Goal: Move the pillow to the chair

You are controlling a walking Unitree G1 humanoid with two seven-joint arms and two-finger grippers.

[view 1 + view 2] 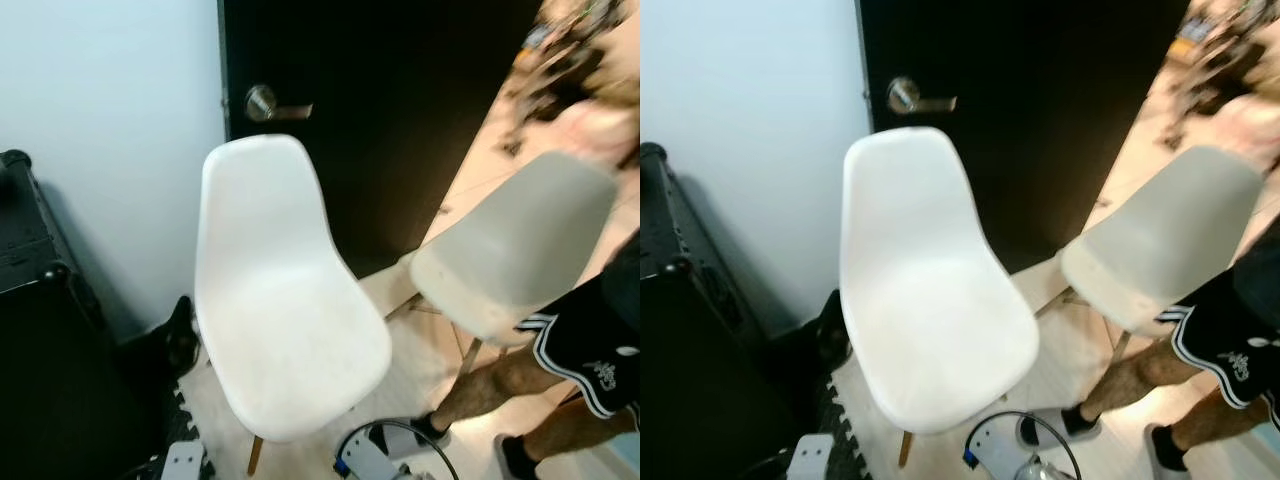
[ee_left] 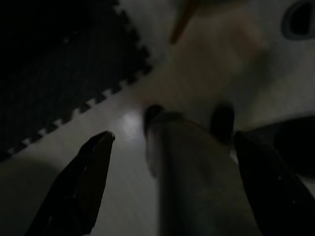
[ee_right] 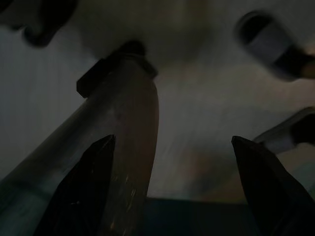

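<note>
A white moulded chair (image 1: 280,300) with wooden legs stands in front of me, its seat bare, its back towards the black door (image 1: 400,100). My left gripper (image 2: 174,140) hangs low over the pale floor, fingers spread apart and holding nothing. My right gripper (image 3: 173,142) also hangs open and empty above the floor. Beyond each gripper's fingers, a silver tube of my own body lies in the dim wrist views.
A second white chair (image 1: 520,250) sits tilted at the right, beside a person's bare legs (image 1: 500,385) in black shorts. A black cabinet (image 1: 40,330) stands at the left against the wall. A dark foam mat (image 2: 64,73) lies on the floor near me.
</note>
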